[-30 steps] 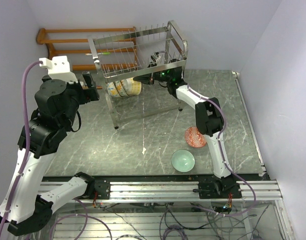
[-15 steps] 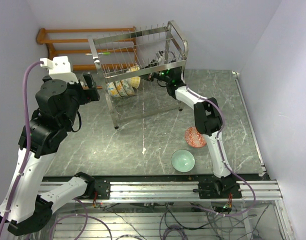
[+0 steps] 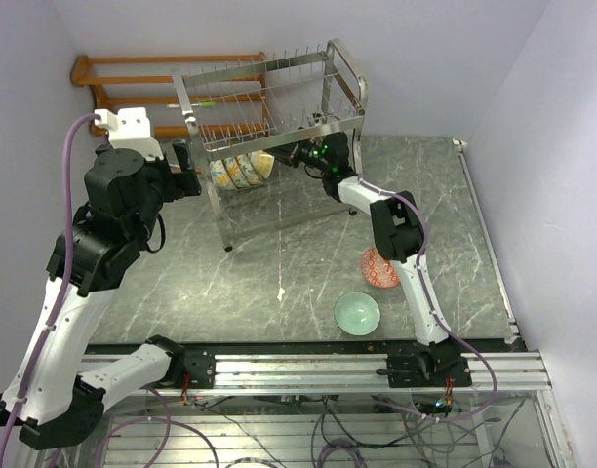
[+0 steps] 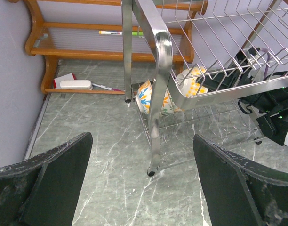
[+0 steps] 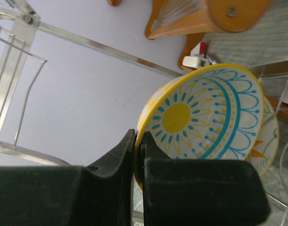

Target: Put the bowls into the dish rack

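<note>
Just two loose: red bowl (image 3: 375,269), mint bowl (image 3: 357,312)

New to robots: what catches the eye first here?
The shiny steel wire dish rack at the back stands out. The right gripper pinches the rim of a round sun-patterned ceramic bowl at its lower tier; a pale mint green bowl sits near the front.

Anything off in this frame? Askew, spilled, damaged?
No spill or damage visible. The red-patterned bowl beside the right arm sits upright, like the mint bowl. Just a small white speck on the table in front of the dish rack.
</note>
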Controlling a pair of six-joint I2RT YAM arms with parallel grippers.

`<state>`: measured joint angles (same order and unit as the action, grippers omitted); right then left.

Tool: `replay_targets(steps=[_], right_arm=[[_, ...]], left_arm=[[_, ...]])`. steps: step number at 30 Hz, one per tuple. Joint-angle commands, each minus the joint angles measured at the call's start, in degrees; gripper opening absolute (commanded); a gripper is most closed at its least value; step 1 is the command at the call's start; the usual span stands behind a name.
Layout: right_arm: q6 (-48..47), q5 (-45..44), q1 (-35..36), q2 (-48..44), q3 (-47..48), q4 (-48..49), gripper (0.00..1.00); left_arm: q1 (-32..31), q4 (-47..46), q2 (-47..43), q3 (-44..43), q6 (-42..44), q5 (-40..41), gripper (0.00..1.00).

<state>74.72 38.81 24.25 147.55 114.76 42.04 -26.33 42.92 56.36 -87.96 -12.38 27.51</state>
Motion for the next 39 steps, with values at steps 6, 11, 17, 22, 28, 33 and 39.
replay_targets(steps=[6,11,17,22,28,33,39], right_arm=[[1.5,-2.9,-2.1,2.4,0.9,2.5,0.0],[1.5,-2.9,-2.1,4.5,2.7,0.6,0.0],[-3.1,-3.1,-2.1,4.3,3.2,-4.9,0.0],[-6.0,-2.7,-2.1,4.1,5.0,-7.9,0.01],[-6.4,-0.7,-2.1,5.2,8.2,-8.1,0.31],[-5.2,0.2,-2.1,4.1,6.9,-4.7,0.44],[-4.9,0.7,-2.0,2.1,5.8,-2.9,0.5]], left_arm=[[0.4,-2.0,0.5,0.3,0.6,-1.2,0.99],[0.4,-2.5,0.8,0.5,0.6,-1.2,0.99],[0.4,-2.7,1.0,0.8,0.4,-1.6,0.99],[0.4,-2.6,0.9,0.9,0.1,-1.5,0.99],[0.4,-2.4,0.8,0.8,0.0,-1.4,0.99],[0.4,-2.6,0.7,0.9,-0.4,-1.7,0.99],[0.4,-3.0,0.6,0.9,-0.8,-2.2,0.99]])
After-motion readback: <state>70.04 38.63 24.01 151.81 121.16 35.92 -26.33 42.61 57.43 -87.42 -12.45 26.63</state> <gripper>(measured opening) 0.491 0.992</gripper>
